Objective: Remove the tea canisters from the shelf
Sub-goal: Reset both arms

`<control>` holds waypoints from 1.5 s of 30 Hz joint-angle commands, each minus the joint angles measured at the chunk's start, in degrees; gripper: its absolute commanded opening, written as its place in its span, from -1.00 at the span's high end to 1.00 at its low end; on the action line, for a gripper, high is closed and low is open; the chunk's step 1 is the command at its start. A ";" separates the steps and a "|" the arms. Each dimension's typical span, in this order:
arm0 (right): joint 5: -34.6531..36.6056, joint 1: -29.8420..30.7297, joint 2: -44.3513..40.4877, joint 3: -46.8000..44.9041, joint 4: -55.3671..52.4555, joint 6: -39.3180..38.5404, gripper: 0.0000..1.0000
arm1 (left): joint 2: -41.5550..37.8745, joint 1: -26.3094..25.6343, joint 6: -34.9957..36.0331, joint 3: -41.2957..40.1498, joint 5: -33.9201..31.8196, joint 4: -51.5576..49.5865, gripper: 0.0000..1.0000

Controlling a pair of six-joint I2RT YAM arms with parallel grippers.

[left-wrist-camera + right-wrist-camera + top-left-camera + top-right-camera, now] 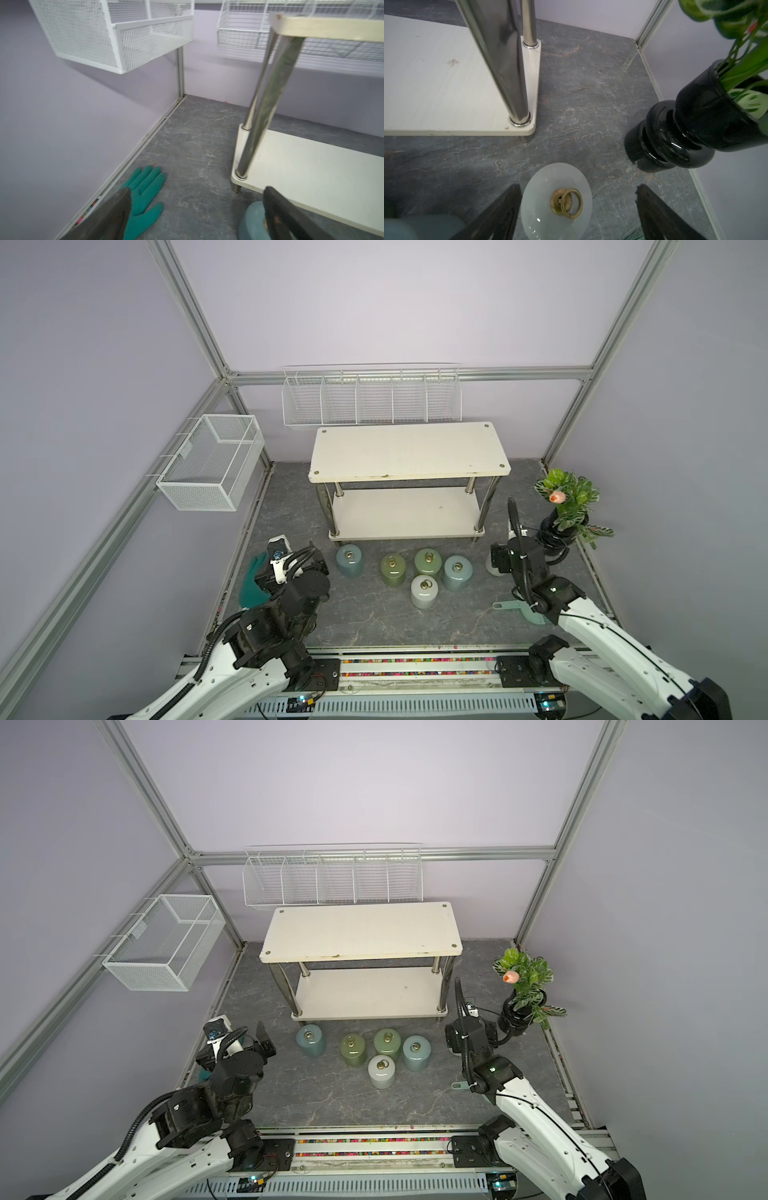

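With the right gripper (578, 186) spread above the white canister (538, 197) (left gripper (197, 188) wide, empty), it should rise straight, clear of the vase (675, 135).

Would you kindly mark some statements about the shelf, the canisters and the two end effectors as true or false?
1. Both boards of the shelf are bare. True.
2. The left end effector grips the teal glove. False: it is open and empty; the teal glove lies on the grey surface.
3. The right end effector is above a white canister with its jaws open. True.
4. The black vase lies tipped over. False: it stands upright beside the white canister.
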 commanded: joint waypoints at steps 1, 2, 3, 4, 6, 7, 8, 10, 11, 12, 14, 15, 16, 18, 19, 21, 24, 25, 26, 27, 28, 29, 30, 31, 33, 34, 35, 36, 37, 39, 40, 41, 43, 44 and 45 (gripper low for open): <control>-3.50 -2.43 0.30 -2.13 6.67 -1.80 -0.78 | 4.35 6.77 -1.49 -1.49 5.24 2.57 -0.99; -4.13 -3.27 0.27 -2.78 8.31 -1.97 -0.78 | 5.24 8.95 -1.17 -1.94 6.69 4.04 -0.99; -4.94 -4.82 0.39 -3.50 9.81 -1.93 -0.78 | 6.03 11.45 -0.30 -2.86 8.80 5.95 -0.99; -5.83 -6.34 0.61 -3.96 11.02 -2.30 -0.78 | 6.52 13.75 0.59 -3.79 10.71 8.39 -0.99; -6.60 -8.78 1.14 -4.96 14.49 -3.24 -0.78 | 6.61 18.06 2.74 -5.90 14.02 12.77 -0.99; -7.69 -10.09 1.81 -5.40 16.38 -3.46 -0.78 | 6.51 19.89 3.46 -6.76 15.42 14.40 -0.99; -8.35 -10.95 2.35 -5.57 17.47 -3.71 -0.78 | 6.36 21.31 4.37 -7.49 16.48 16.05 -0.99; -9.22 -12.62 4.50 -6.04 21.03 -4.72 -0.78 | 6.37 23.52 5.22 -8.36 16.67 17.84 -0.99; -9.85 -13.26 5.81 -6.14 22.75 -5.13 -0.78 | 6.31 24.32 5.73 -8.83 16.39 18.68 -0.99; -10.22 -13.25 6.96 -6.14 24.21 -5.55 -0.78 | 6.24 24.87 6.39 -9.21 16.41 19.57 -0.99; -10.85 -15.27 9.80 -5.95 27.76 -7.30 -0.78 | 6.52 26.83 7.37 -10.31 17.11 21.80 -0.99; -11.06 -15.69 10.99 -5.65 28.77 -7.78 -0.78 | 6.63 27.75 7.76 -10.76 17.83 22.68 -0.99; -11.81 -16.38 12.30 -5.42 30.29 -8.12 -0.78 | 6.93 29.07 8.23 -11.37 18.79 23.98 -0.99; -12.65 -17.58 14.90 -5.35 32.76 -8.26 -0.78 | 7.57 31.52 8.64 -12.17 21.48 25.82 -0.99; -13.17 -18.27 16.18 -5.52 34.22 -8.18 -0.78 | 7.82 32.71 8.90 -12.69 22.74 26.99 -0.99; -15.07 -19.69 18.71 -5.83 37.15 -7.76 -0.78 | 8.12 34.45 9.61 -13.72 24.66 29.55 -0.99; -16.69 -20.82 22.77 -5.04 39.58 -7.56 -0.78 | 8.78 35.54 10.95 -14.94 24.72 33.29 -0.99; -16.92 -20.99 23.94 -4.55 40.00 -7.55 -0.78 | 9.04 35.95 11.51 -15.14 24.89 34.34 -0.99; -17.40 -21.24 24.93 -4.10 40.38 -7.68 -0.78 | 9.42 36.38 12.26 -15.36 25.44 35.48 -0.99; -17.44 -21.44 25.79 -3.68 40.82 -7.82 -0.78 | 9.85 36.84 12.50 -15.27 25.46 36.07 -0.99; -17.43 -21.68 26.64 -3.51 41.56 -7.91 -0.78 | 10.37 37.45 12.97 -15.35 25.63 36.90 -0.99; -17.64 -22.07 27.50 -3.66 43.04 -7.98 -0.78 | 11.09 38.13 13.59 -15.64 27.09 38.11 -0.99; -17.97 -22.40 28.24 -3.84 44.25 -8.07 -0.78 | 11.65 38.76 13.90 -15.73 27.79 38.98 -0.99; -18.32 -22.69 28.84 -3.99 45.71 -8.46 -0.78 | 11.65 39.38 14.21 -15.87 28.56 39.92 -0.99; -18.83 -22.95 29.41 -4.31 48.02 -9.23 -0.78 | 14.25 40.36 15.05 -16.39 30.42 42.30 -0.99; -19.81 -23.45 29.98 -4.27 48.83 -8.77 -0.78 | 15.06 40.76 15.15 -16.54 30.89 43.29 -0.99; -21.45 -24.07 30.43 -3.87 48.36 -8.17 -0.78 | 15.82 41.17 15.52 -16.78 31.69 44.53 -0.99; -22.00 -24.18 31.23 -3.98 49.59 -8.05 -0.78 | 16.50 41.36 15.84 -17.04 31.89 45.50 -0.99; -22.37 -24.20 32.73 -4.39 51.78 -8.06 -0.78 | 17.26 41.61 16.16 -17.21 31.96 46.50 -0.99; -23.53 -24.20 35.64 -5.54 56.83 -8.41 -0.78 | 18.49 41.89 17.29 -17.67 32.69 48.45 -0.99; -24.15 -24.28 36.59 -5.97 58.75 -8.52 -0.78 | 19.00 42.15 17.96 -18.01 33.10 49.56 -0.99; -24.48 -24.34 36.08 -6.14 57.90 -8.36 -0.78 | 19.30 42.36 18.72 -18.47 33.72 50.77 -0.99; -26.32 -24.46 36.97 -7.41 60.89 -9.34 -0.78 | 19.48 42.70 20.22 -19.45 35.38 53.34 -0.99; -26.49 -24.27 38.13 -8.36 64.25 -9.77 -0.78 | 19.40 42.86 20.98 -20.02 36.04 54.57 -0.99; -26.92 -24.26 38.18 -8.72 65.19 -10.08 -0.78 | 19.27 42.91 21.26 -20.35 36.22 55.50 -0.99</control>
